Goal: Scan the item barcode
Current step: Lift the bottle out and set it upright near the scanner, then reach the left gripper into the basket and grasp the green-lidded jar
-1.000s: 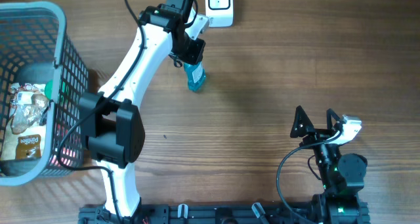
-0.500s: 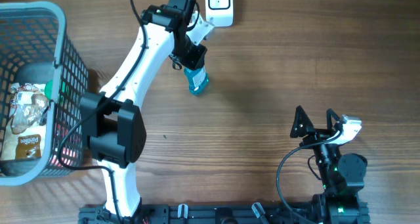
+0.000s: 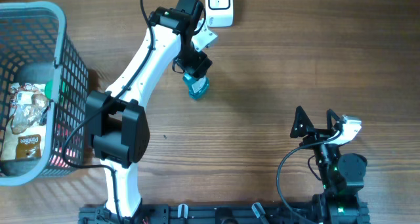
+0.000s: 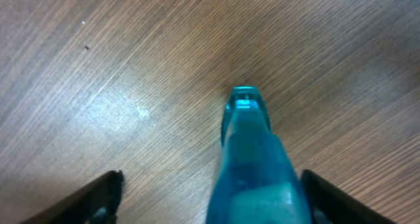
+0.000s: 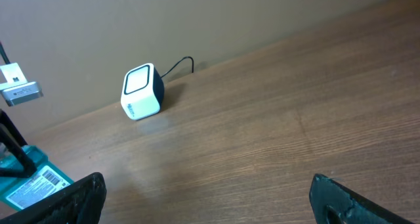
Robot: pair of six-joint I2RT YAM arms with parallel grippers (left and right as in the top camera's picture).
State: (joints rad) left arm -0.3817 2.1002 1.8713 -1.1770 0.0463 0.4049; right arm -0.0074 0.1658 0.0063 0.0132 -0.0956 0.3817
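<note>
While L fingers [image 4: 105, 194] gape round teal bottle [image 4: 249, 165] (w/ white barcode label [image 5: 36, 184]), R fingers [image 5: 79, 198] gape too.

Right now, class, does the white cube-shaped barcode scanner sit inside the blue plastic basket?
No, the white scanner stands on the wooden table, apart from the blue basket.

The table [image 3: 275, 66] under me is wood-grained and smooth, with a soft sheen where the light falls. The item [image 4: 252, 165] is translucent blue plastic, glossy (its label [image 5: 39, 184] looks like white matt paper). The scanner [image 5: 141, 92] has a smooth white plastic shell with a dark back. The basket [image 3: 62, 27] is matt grey-blue plastic lattice. My left arm [image 3: 146, 56] wears smooth white casing, its joints matt black.
</note>
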